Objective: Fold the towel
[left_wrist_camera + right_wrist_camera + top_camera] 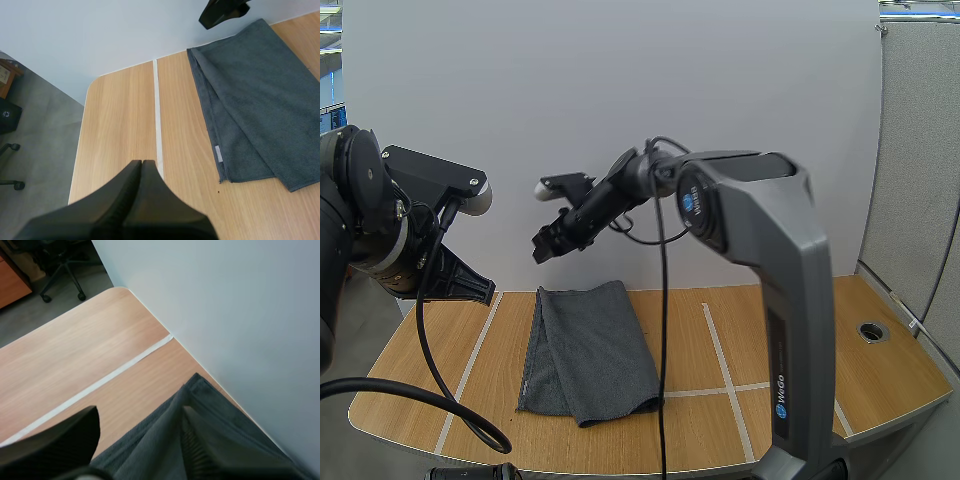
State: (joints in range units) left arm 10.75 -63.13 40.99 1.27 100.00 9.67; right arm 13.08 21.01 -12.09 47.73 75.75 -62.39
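A dark grey towel lies folded lengthwise on the wooden table, its long edges running front to back. My right gripper hangs in the air above the towel's far left corner, well clear of it. Its fingers stand apart and open over the towel's back corner, with nothing between them. My left gripper hovers off the table's left side, shut on nothing, its fingers one dark wedge. The towel lies off to its side, with the right gripper above the far end.
White tape lines cross the tabletop. A round cable hole sits near the right edge. A white wall panel stands right behind the table. The table's rounded left corner drops to a grey floor.
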